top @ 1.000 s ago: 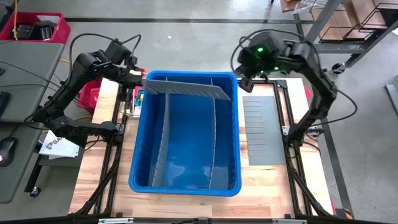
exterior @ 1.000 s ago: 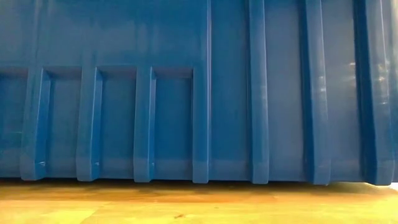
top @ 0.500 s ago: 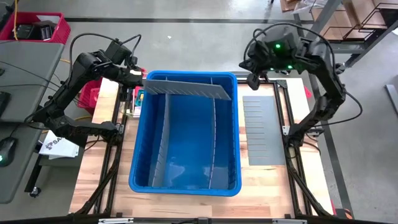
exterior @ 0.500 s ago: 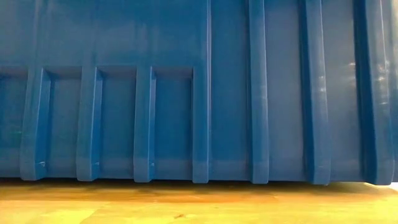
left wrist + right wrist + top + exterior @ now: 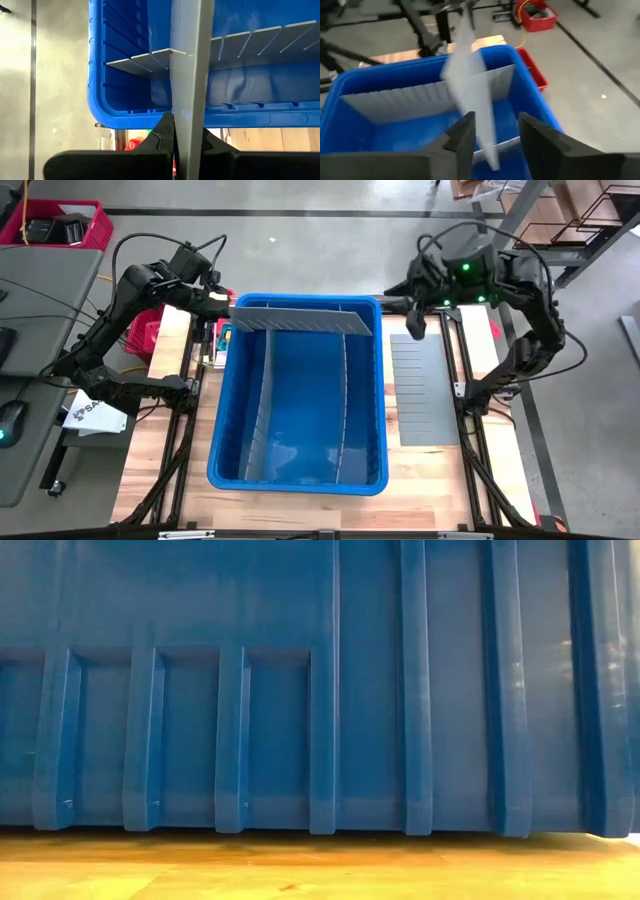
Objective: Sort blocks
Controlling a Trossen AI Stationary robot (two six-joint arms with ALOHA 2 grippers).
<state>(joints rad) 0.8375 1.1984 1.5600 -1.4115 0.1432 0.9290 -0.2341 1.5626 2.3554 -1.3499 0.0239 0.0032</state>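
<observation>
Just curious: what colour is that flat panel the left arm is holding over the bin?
Grey. The panel shows best in the left wrist view.

The bin (image 5: 320, 690) wall fills the low view, hiding both arms and the room. In the left wrist view, small red and green things (image 5: 137, 143) past the bin's rim are too cut off to identify. The divider (image 5: 470, 95) is blurred in the right wrist view.

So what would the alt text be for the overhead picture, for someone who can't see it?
A large blue bin sits mid-table between two dark robot arms. The left gripper, shut, holds one end of a thin grey divider panel lying across the bin's far end, while the right gripper is at the bin's far right corner, near the panel's other end. A second grey panel lies flat on the table, right of the bin.
</observation>
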